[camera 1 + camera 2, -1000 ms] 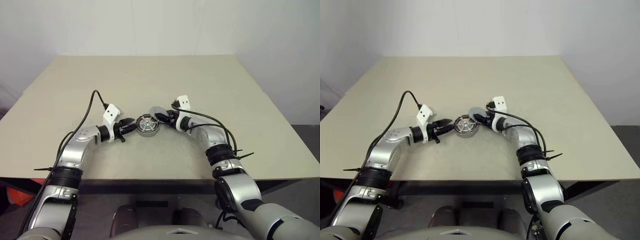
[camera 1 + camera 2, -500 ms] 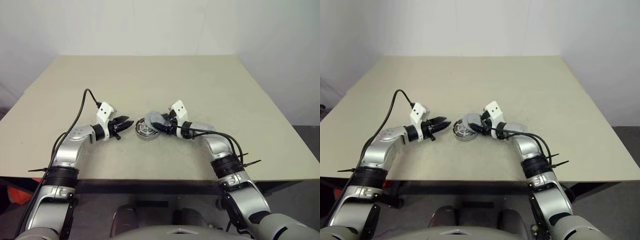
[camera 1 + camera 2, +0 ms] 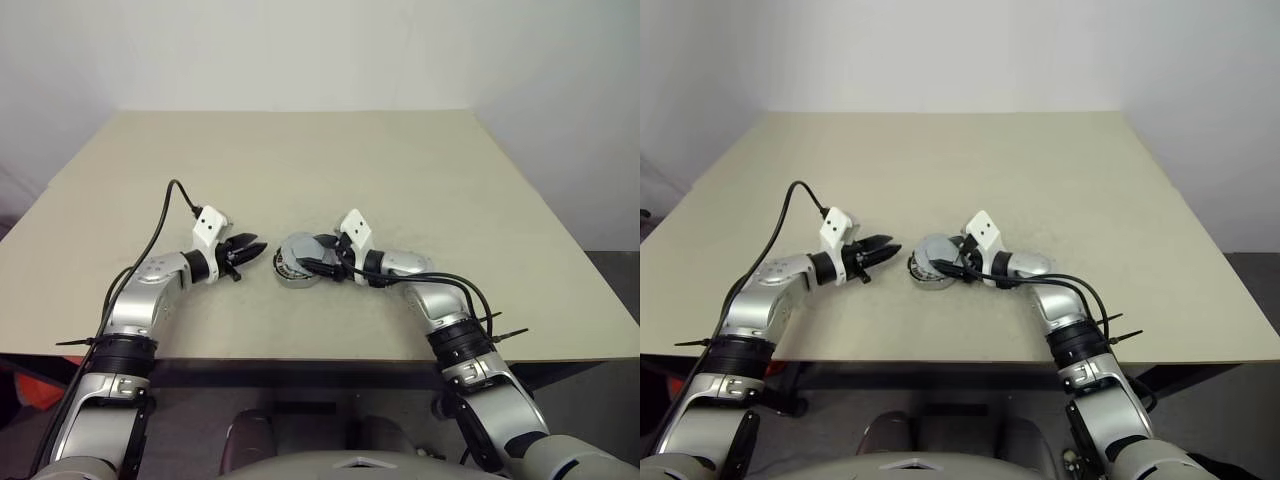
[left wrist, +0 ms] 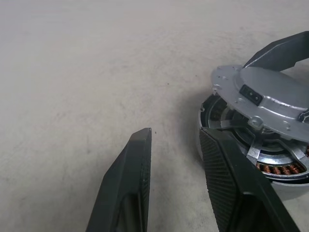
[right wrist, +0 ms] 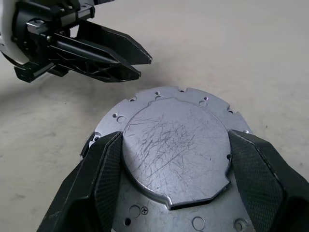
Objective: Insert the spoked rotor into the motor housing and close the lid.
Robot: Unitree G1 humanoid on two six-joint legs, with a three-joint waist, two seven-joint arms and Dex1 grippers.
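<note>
The motor housing (image 3: 292, 273) sits on the table near the front middle; coppery windings (image 4: 275, 169) and spokes (image 4: 256, 147) show inside its open top. My right gripper (image 5: 176, 140) is shut on the lid (image 5: 176, 137), a grey notched disc gripped by its edges. The lid (image 4: 270, 92) hangs tilted just over the housing, its far side raised. Whether it touches the rim I cannot tell. My left gripper (image 4: 176, 133) stands open and empty just left of the housing (image 4: 212, 145), fingertips pointing at it across a small gap.
The beige table (image 3: 300, 160) stretches wide behind and to both sides of the housing. Its front edge (image 3: 300, 357) runs close below my arms. A black cable (image 3: 165, 215) loops up from the left wrist.
My right gripper has rolled and drawn back toward the front left, bringing the lid from behind the housing to over its top. The left gripper stays about where it was.
</note>
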